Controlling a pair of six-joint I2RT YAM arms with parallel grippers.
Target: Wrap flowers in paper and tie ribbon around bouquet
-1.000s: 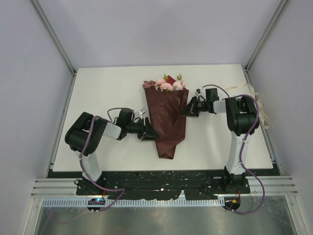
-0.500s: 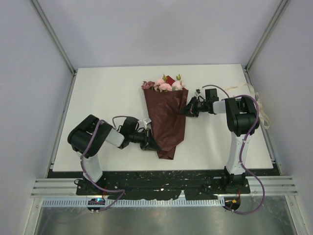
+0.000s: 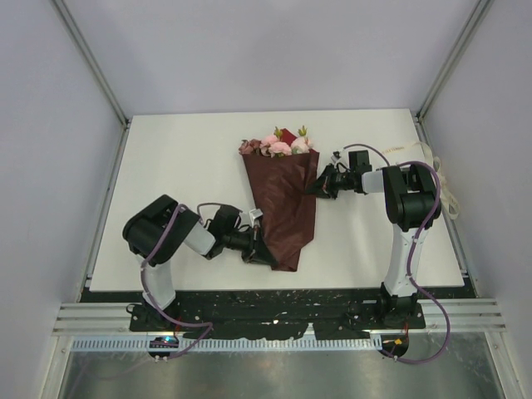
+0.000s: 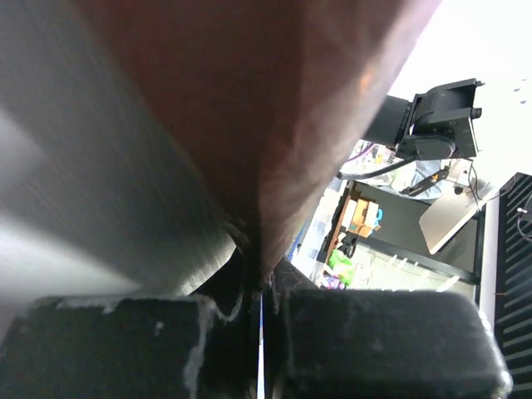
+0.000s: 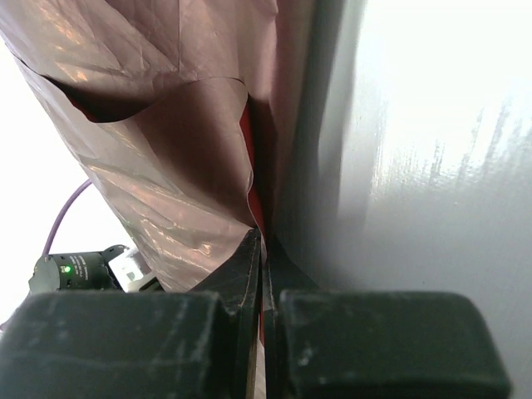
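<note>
The bouquet (image 3: 284, 199) lies mid-table as a cone of maroon paper, narrow end toward me. Pink flowers (image 3: 278, 145) and green leaves show above its wide far end. My left gripper (image 3: 264, 253) is shut on the paper's lower left edge near the tip. In the left wrist view the paper (image 4: 274, 125) runs down into the closed left gripper (image 4: 259, 291). My right gripper (image 3: 316, 188) is shut on the cone's upper right edge. The right wrist view shows creased paper (image 5: 166, 183) pinched in the right gripper (image 5: 264, 249). The cream ribbon (image 3: 450, 199) lies at the table's right edge.
The white table (image 3: 183, 166) ends at a metal frame rail (image 3: 108, 208) on the left and at grey walls behind. Black base plates sit along the near edge. The right arm's upright link (image 3: 403, 241) stands between the bouquet and the ribbon.
My left gripper slid down the cone's left edge toward me and closed on the paper near the tip. The cone's narrow end shifted slightly. The right gripper stayed put.
</note>
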